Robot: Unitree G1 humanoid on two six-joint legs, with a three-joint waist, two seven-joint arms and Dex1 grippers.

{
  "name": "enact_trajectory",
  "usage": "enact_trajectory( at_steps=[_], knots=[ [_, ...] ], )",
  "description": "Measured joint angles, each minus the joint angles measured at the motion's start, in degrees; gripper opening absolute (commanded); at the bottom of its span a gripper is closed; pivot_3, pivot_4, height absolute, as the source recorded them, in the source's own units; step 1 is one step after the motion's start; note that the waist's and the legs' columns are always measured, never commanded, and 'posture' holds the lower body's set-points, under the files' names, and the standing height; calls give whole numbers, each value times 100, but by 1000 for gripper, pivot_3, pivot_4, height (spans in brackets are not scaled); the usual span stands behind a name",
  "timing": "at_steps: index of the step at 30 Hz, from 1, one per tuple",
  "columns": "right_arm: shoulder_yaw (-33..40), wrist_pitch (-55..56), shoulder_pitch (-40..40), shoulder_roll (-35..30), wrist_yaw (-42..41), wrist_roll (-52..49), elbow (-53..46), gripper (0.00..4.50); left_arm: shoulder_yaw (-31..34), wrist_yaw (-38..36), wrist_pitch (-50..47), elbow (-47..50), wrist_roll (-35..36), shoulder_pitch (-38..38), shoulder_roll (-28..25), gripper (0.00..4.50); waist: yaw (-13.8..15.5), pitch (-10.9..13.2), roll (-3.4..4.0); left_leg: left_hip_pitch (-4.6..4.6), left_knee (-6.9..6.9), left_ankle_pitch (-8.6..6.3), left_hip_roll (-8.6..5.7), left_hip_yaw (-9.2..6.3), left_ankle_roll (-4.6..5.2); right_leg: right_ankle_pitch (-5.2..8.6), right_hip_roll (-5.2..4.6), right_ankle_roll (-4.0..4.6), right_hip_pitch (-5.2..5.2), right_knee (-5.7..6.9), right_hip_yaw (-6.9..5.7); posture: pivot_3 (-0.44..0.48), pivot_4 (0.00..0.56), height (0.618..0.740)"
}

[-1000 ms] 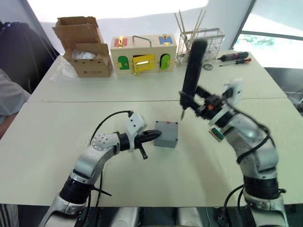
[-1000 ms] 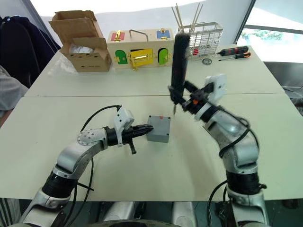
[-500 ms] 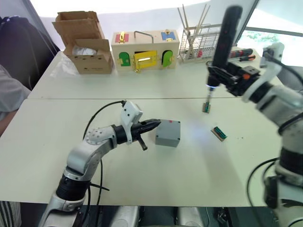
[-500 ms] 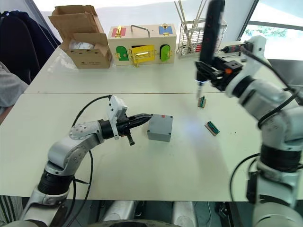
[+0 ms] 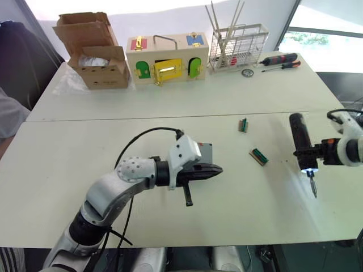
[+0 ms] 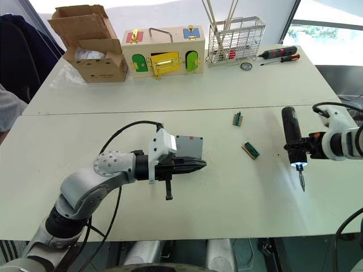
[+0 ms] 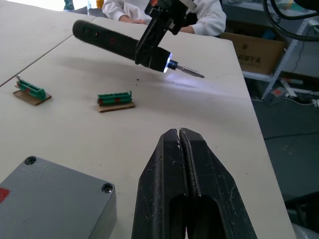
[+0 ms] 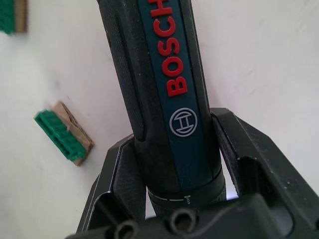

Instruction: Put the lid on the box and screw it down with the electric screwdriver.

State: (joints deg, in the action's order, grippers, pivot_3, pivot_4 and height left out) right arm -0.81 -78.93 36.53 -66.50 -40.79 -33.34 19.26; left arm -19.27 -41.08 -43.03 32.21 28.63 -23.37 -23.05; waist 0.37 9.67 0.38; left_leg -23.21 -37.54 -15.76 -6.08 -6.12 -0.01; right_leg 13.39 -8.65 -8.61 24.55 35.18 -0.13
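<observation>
- Left jaws pressed together, empty, just beside the grey box.
- Right jaws pinching the electric screwdriver at the counter's 3 o'clock.

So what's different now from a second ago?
The right gripper, shut on the electric screwdriver, swung it away from above the box out to the robot's right and lowered it, bit toward the robot, light on. The left gripper, shut and empty, rose and moved right along the box's near side. The box stayed put.
</observation>
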Motion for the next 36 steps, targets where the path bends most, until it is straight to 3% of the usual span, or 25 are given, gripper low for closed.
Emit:
enact_trajectory(
  at_steps=[9,11,12,15,16,19,23,28,31,36],
  knots=[
    [-497,481,490,169,-515,717,1142,1884,71,296,-13,2,-121,327,-71,0,46,4,-2,-14,-41,14,-4,-10,-24,-2,2,-5,-8,3,-2,0,150,740],
    [-562,571,518,203,-605,842,1165,2876,173,348,-13,6,-110,347,-80,0,44,4,-3,-13,-46,13,-5,-11,-24,-4,3,-7,-12,3,-3,0,150,740],
    [-571,622,526,234,-620,916,1200,3085,257,384,-12,7,-110,349,-108,0,42,4,-4,-13,-47,13,-5,-11,-23,-4,2,-7,-13,3,-3,0,150,740],
    [-576,779,571,277,-572,1161,1253,4271,469,545,15,-22,-246,350,-206,0,45,4,-4,-13,-47,13,-6,-11,-23,-4,2,-8,-13,3,-2,0,150,740],
    [-576,845,574,302,-549,1237,1242,4471,527,658,70,-119,-364,334,-221,0,44,3,-5,-13,-47,13,-7,-11,-23,-4,2,-8,-13,2,-2,0,150,740],
    [-564,1012,572,356,-403,1417,1074,4471,868,872,251,-491,-509,331,-213,0,38,3,-4,-13,-49,13,-7,-11,-24,-5,1,-9,-13,4,-2,0,150,740],
    [-61,1550,699,526,-305,1377,185,4471,1561,942,377,-727,-480,340,-362,0,-15,6,0,-14,-39,12,-3,-9,-25,-6,3,-11,1,7,-2,0,150,740],
    [605,1959,182,1071,-729,458,-2587,4471,1531,777,380,-1132,-713,370,-764,0,43,2,-12,-14,-39,12,1,-27,-27,-5,10,-12,-6,8,-11,0,150,740],
    [237,1893,-704,1298,-921,30,-4001,4471,1380,591,388,-1531,-773,352,-791,0,159,3,-17,-19,-62,11,-12,-36,-25,-6,1,-12,-17,8,-14,0,150,740],
    [-224,1797,-1660,1388,-796,-57,-4779,4471,882,64,478,-1770,-898,279,-857,0,201,4,-20,-19,-71,7,-20,-31,-19,-14,-4,-11,-21,6,-7,0,150,740]
  ],
)
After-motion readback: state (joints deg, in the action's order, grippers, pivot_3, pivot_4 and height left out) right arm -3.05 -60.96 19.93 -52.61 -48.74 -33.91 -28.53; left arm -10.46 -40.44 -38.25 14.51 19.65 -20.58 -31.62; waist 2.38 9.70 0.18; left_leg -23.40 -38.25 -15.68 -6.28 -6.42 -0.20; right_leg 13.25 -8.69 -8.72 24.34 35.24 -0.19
